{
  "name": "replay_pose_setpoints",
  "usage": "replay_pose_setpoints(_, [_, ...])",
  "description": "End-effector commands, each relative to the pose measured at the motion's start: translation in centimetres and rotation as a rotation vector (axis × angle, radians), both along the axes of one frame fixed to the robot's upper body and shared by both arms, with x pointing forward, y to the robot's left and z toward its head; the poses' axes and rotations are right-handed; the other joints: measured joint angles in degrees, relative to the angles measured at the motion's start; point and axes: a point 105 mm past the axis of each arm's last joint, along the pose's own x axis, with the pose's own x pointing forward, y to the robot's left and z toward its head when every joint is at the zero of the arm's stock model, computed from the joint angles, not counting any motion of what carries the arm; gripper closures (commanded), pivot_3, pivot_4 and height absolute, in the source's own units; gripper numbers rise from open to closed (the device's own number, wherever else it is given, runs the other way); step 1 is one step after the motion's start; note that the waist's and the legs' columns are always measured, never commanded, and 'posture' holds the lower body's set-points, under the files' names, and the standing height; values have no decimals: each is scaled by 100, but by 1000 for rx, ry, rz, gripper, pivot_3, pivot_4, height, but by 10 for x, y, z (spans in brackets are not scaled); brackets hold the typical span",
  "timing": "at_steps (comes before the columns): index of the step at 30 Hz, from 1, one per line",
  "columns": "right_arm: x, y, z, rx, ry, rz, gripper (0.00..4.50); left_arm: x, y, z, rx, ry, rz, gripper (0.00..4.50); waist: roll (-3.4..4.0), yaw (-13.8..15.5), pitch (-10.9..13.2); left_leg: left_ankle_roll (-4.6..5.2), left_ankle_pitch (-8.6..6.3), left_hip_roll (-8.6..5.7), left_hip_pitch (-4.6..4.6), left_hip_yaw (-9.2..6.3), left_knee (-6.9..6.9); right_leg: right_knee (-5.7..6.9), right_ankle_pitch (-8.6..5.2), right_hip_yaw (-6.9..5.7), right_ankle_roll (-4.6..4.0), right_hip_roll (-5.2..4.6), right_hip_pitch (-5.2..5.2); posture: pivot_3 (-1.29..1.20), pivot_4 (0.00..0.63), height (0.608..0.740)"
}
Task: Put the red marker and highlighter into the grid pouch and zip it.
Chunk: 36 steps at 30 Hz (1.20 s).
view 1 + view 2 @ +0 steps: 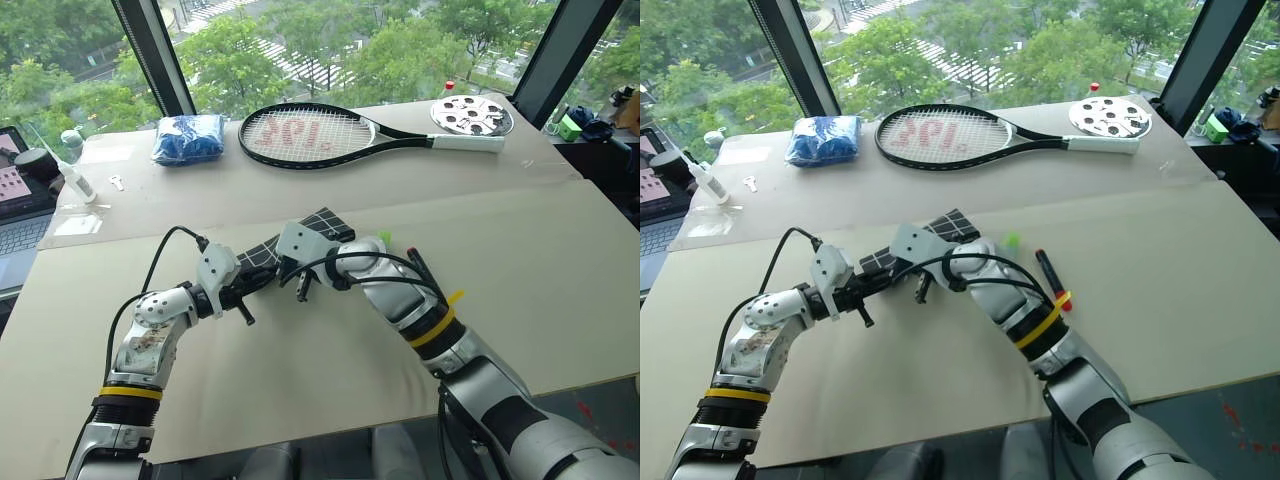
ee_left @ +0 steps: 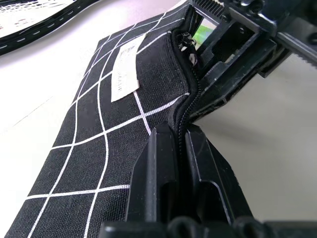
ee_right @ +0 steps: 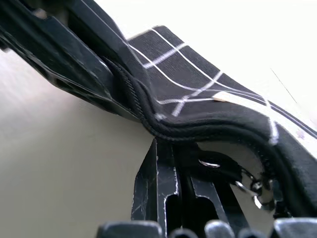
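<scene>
The grid pouch (image 2: 114,148) is held up mid-frame, pinched along its zipper edge by the left gripper (image 2: 181,148), clamped tight. The right gripper (image 3: 181,173) is closed on the zipper pull (image 3: 242,181). Right of them lie the highlighter (image 1: 1012,241) and the red marker (image 1: 1048,270).

Grid pouch (image 2: 99,148): black fabric crossed by thin white grid lines, white label, black zipper. Highlighter (image 1: 1012,241): bright green cap noted. Red marker (image 1: 1049,273): black barrel, red end. Table (image 1: 1160,250): pale beige. Racket (image 1: 970,135): black frame, white grip, red lettering on the strings. Bag (image 1: 823,138): blue. Both grippers' fingers (image 2: 163,178): black.
</scene>
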Motion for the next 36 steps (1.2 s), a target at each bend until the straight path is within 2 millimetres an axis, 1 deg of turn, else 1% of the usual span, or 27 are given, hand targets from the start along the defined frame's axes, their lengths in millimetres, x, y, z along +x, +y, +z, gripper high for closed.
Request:
replay_pose_setpoints(1, [20,-17,27,39,-91,-58,4453,-4,-3,10,-14,-39,-15,4500,0,3,0,0,0,0,0,0,0,0,0,0,0,0,0,0,150,740])
replay_pose_setpoints(3, [24,-21,30,47,-94,-73,4453,-3,-2,9,-14,-37,-14,4500,0,2,0,0,0,0,0,0,0,-1,0,0,0,0,0,0,150,740])
replay_pose_setpoints(5, [23,-21,33,73,-87,-71,4453,-3,-2,10,-14,-37,-13,4500,0,-12,0,0,0,1,0,0,-2,-1,0,0,0,0,0,0,150,740])
replay_pose_setpoints(7, [18,-18,35,113,-67,-53,3830,-2,-3,10,-15,-39,-12,4500,0,-26,0,0,0,2,0,2,-5,0,0,0,0,0,-3,0,150,740])
replay_pose_setpoints(8, [9,-15,35,134,-38,-15,3641,-2,-3,11,-17,-40,-10,4500,0,-23,0,0,0,3,1,3,-5,0,0,0,0,0,-3,0,150,740])
replay_pose_setpoints(10, [-1,-15,33,161,7,13,2981,-1,-3,11,-23,-43,-6,4500,0,-7,0,0,0,3,0,2,-5,0,0,-1,0,0,-3,0,150,740])
replay_pose_setpoints(12, [-9,-21,30,175,61,23,2209,0,-3,12,-28,-46,-2,4500,0,2,0,0,0,1,-1,2,-3,-1,1,0,1,-1,-3,0,150,740])
replay_pose_setpoints(13, [-12,-23,29,181,81,23,1889,0,-3,13,-30,-47,0,4500,0,5,0,0,0,1,-1,2,-2,-1,1,0,1,-1,-2,0,150,740])
replay_pose_setpoints(14, [-18,-30,29,193,125,41,1644,0,-3,14,-38,-50,4,4500,0,11,0,0,0,0,-1,2,-1,-1,1,0,1,-1,-2,0,150,740])
replay_pose_setpoints(15, [-23,-34,29,201,154,55,1644,0,-2,15,-43,-51,7,4500,0,35,0,0,0,0,-1,2,1,-1,2,0,1,-1,0,0,150,740])
replay_pose_setpoints(17, [-25,-47,42,283,211,38,1644,1,-1,18,-64,-55,18,4500,-1,59,0,0,0,-1,-2,2,1,-3,2,-1,1,-1,1,0,150,740])
replay_pose_setpoints(18, [-26,-58,51,310,219,37,1644,2,0,20,-78,-56,24,4500,-1,73,0,0,0,-1,-2,2,1,-4,3,-1,1,-1,1,0,150,740])
replay_pose_setpoints(21, [-18,-106,84,371,175,-30,1644,3,2,27,-125,-52,31,4500,-1,147,1,0,0,-1,-2,3,2,-4,4,-1,0,-1,2,0,150,740])
replay_pose_setpoints(22, [-10,-126,91,377,143,-90,1644,2,2,29,-134,-48,24,4500,-2,155,1,1,-1,-1,-1,4,2,-6,4,-2,0,-1,5,0,150,740])
replay_pose_setpoints(23, [-3,-147,96,370,107,-160,1644,1,1,30,-144,-42,13,4500,-3,161,1,1,-1,-1,-1,6,2,-7,4,-2,0,-1,5,0,150,740])
replay_pose_setpoints(24, [2,-161,99,364,84,-208,1644,0,0,31,-150,-37,4,4500,-3,170,1,2,-1,-1,0,8,2,-7,4,-2,0,-1,6,0,150,740])
replay_pose_setpoints(25, [6,-180,99,338,53,-273,1644,-2,-1,32,-155,-31,-10,4500,-5,176,2,2,-1,1,0,10,0,-7,4,-3,0,0,7,0,150,740])
replay_pose_setpoints(26, [9,-201,96,294,25,-341,1644,-4,-2,33,-157,-24,-25,4500,-6,182,3,2,-1,1,0,14,0,-8,4,-3,0,-1,8,0,150,740])
replay_pose_setpoints(27, [10,-216,93,259,3,-388,1644,-5,-3,33,-159,-16,-35,4500,-6,185,3,3,-2,1,0,17,1,-8,4,-3,0,-1,9,0,150,740])
replay_pose_setpoints(28, [11,-227,90,237,-9,-423,1644,-7,-3,33,-160,-10,-43,4500,-7,188,2,4,-3,2,0,20,0,-9,3,-2,0,-1,9,0,150,740])
replay_pose_setpoints(29, [11,-231,89,229,-15,-438,1644,-7,-3,33,-160,-6,-47,4500,-8,188,3,5,-3,3,0,22,0,-9,3,-2,0,-1,10,0,150,740])
replay_pose_setpoints(31, [7,-252,72,208,8,-529,1644,-11,-3,31,-151,14,-66,4500,-8,170,3,5,-3,4,1,31,0,-9,4,1,0,-1,10,0,150,740])
replay_pose_setpoints(33, [1,-262,57,193,39,-580,1644,-14,-2,28,-142,34,-80,4500,-9,157,3,6,-4,7,0,36,0,-9,4,4,0,-1,10,0,150,740])
replay_pose_setpoints(36, [-11,-255,35,193,93,-587,1644,-16,0,24,-116,54,-89,4500,-8,161,3,10,-6,6,1,42,0,-8,4,11,1,-1,10,0,150,740])
